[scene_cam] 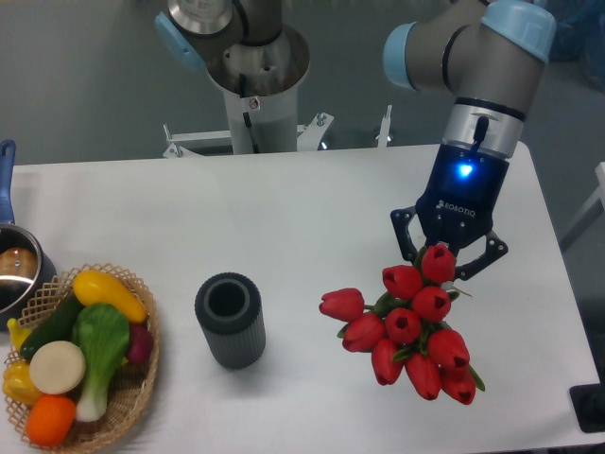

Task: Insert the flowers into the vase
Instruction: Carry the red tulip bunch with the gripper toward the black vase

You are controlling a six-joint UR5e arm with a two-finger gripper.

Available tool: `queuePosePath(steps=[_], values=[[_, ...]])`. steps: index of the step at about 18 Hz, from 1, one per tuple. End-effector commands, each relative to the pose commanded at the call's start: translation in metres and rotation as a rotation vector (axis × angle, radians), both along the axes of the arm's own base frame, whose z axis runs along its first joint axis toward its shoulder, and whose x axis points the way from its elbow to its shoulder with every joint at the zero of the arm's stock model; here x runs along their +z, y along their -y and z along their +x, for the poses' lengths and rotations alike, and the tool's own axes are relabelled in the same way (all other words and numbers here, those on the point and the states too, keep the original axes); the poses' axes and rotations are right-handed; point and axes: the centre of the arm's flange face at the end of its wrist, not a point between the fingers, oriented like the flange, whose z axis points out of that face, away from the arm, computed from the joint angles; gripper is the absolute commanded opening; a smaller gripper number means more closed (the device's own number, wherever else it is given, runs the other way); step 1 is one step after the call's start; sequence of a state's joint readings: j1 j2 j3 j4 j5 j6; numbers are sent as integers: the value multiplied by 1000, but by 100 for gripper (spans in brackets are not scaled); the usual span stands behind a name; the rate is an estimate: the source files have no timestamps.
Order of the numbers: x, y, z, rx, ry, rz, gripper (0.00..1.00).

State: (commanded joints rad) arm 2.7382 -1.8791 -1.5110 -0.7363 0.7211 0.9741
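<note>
The flowers [412, 328], a bunch of red tulip buds with green leaves, hang at the right of the white table, just below my gripper [446, 257]. Their stems are hidden behind the buds and the gripper. The gripper points forward and partly down, well tilted, at the top of the bunch with its jaws around the stem end. It looks shut on the flowers, though its fingertips are covered by the top buds. The vase [230, 319], a short dark grey ribbed cylinder with a round open mouth, stands upright left of the flowers, well apart from them.
A woven wicker basket [137, 392] of vegetables sits at the front left. A pot with a blue handle [13, 265] is at the left edge. The arm's base column [253, 99] stands behind the table. A dark object [590, 409] is at the right edge.
</note>
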Motion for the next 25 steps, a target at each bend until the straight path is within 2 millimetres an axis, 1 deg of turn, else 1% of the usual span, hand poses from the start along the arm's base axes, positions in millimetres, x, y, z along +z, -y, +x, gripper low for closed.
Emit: queuePosePath(steps=[4,10,12,13,15,18,19,21,23,25], values=[[6,-3,10,-15,-3,10,14],[5,-7,14,-46,12,40,14],[8,-17,21,-85,23,76,14],[9,-19,23,-108,38,107,14],[4,-23,27,-147,77,152,14],[4,-26,33,-193,109,207,14],[2,-29,34,-220,135,241,14],[-9,-31,37,-286,129,301,14],[-29,-33,50,-348,129,346,14],[-40,-35,61,-373,138,360,14]])
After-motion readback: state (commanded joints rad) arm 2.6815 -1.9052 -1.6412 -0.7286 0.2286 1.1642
